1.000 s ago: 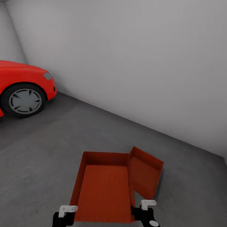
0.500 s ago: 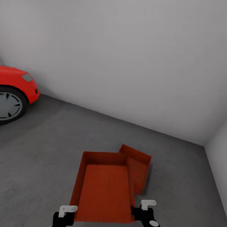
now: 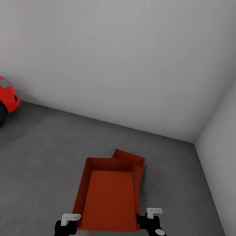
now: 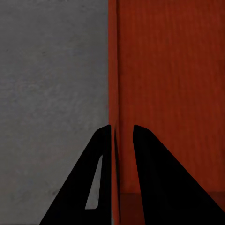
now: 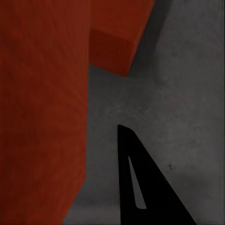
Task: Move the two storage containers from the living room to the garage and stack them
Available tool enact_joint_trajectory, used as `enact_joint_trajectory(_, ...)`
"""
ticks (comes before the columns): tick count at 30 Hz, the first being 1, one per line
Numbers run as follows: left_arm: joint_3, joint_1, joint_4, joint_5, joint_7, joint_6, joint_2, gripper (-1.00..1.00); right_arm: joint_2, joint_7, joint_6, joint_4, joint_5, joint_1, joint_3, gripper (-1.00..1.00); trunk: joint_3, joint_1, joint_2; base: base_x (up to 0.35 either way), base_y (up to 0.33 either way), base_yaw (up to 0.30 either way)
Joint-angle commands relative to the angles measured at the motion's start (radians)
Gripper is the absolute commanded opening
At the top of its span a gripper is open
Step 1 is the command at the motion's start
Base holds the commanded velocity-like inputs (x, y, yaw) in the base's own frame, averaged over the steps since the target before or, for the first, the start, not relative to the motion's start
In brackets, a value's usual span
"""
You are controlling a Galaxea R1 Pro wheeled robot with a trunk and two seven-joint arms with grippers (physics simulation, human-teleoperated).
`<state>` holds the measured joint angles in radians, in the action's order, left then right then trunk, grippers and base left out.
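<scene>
Garage view from the head cam: pale grey walls meeting in a corner (image 3: 196, 143) ahead and to the right, dark concrete floor (image 3: 43, 155), nose of the red car (image 3: 3, 94) at the far left edge. I have the carried container (image 3: 108, 197) up in front of me, open top facing the camera, ribbed bottom visible, one arm on each long side. Left tool (image 4: 123, 136) is clamped on the left wall: in the left wrist view the thin orange-red wall edge runs straight between the two dark fingers (image 4: 101, 164), one outside over the floor, one inside over the bin's bottom. In the head view the left tool sits at the near left corner of the bin. Right tool (image 3: 150, 218) sits at the near right corner. The right wrist view gives me only one dark finger (image 5: 140, 187), just beside the bin's outer wall with floor showing in between, so I cannot tell if that tool is gripping or apart. Second container (image 3: 131, 160) lies on the floor just beyond the carried one, at its far right corner, mostly hidden behind it; I see its corner in the right wrist view too.
</scene>
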<state>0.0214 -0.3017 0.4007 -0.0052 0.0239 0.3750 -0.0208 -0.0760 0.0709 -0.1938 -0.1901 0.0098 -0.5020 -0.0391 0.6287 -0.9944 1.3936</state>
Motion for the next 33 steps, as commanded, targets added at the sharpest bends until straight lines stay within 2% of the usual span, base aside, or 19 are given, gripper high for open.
enact_joint_trajectory(1, 0.017, 0.000, 0.001, 0.011, -0.009, 0.002, 0.001, -1.00, 0.016, 0.012, -0.003, 0.001, -0.001, -0.001, 0.007, -1.00, 0.001, 0.000, 0.000, 0.000, 0.000, -0.269)
enact_joint_trajectory(9, 0.017, 0.000, 0.001, 0.011, -0.009, 0.002, 0.001, -1.00, 0.016, 0.012, -0.004, 0.001, -0.001, -0.001, 0.007, -1.00, 0.001, 0.000, 0.000, 0.123, 0.057, -0.184)
enact_joint_trajectory(33, 0.017, 0.000, 0.001, 0.011, -0.007, 0.001, 0.001, -1.00, 0.016, 0.012, -0.004, 0.001, -0.001, -0.001, 0.007, -1.00, 0.001, 0.000, 0.000, 0.276, 0.201, -0.006)
